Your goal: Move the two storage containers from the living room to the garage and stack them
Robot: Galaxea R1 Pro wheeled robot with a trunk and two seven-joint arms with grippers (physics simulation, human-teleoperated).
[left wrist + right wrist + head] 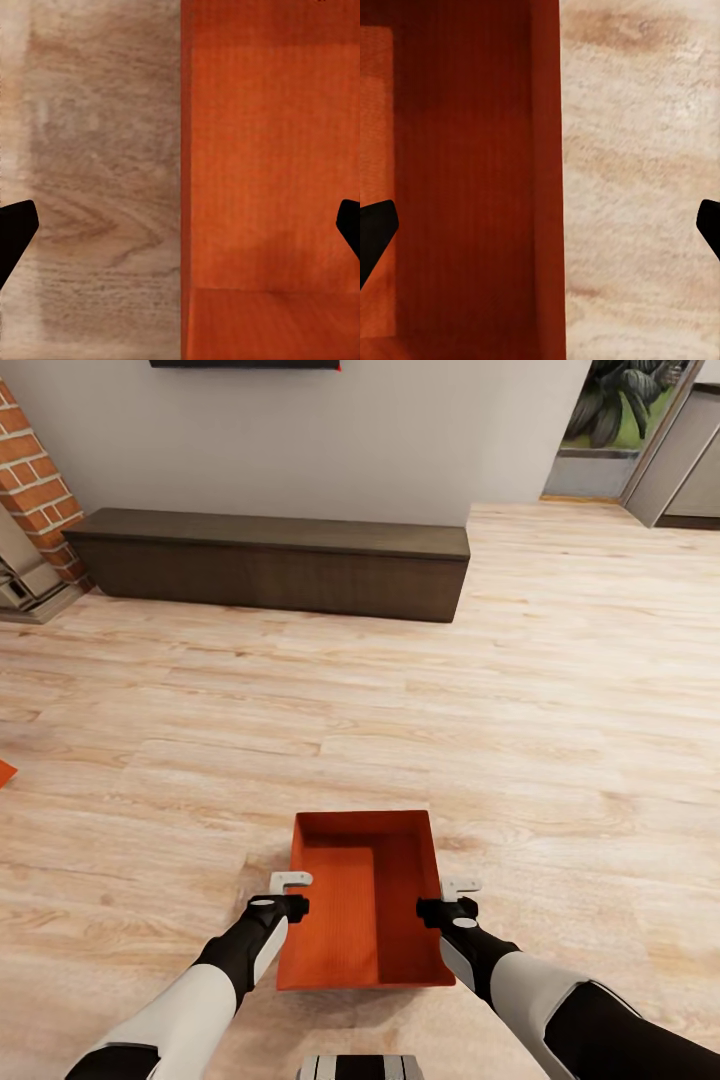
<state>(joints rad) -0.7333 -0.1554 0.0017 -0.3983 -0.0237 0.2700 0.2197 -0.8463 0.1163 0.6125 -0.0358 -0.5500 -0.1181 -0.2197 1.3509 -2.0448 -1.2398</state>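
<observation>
- Fingers of the left gripper (283,905) and right gripper (442,910) stand at the long side walls of the orange-red topless rectangular storage container (362,900), seen from the head; it sits low between both arms over the light wood-plank floor (400,700), before a long dark low cabinet (270,565) and red brick fireplace (35,490).
- Left wrist view: dark fingertips (15,236) spread wide, straddling the container wall (185,180), clenched on nothing.
- Right wrist view: fingertips (375,232) likewise apart astride the wall (547,180).

Light wood-plank floor (560,690) lay under me. Orange-red storage container (362,905) sat on it between my grippers; long dark low cabinet (270,563) stood well ahead.
</observation>
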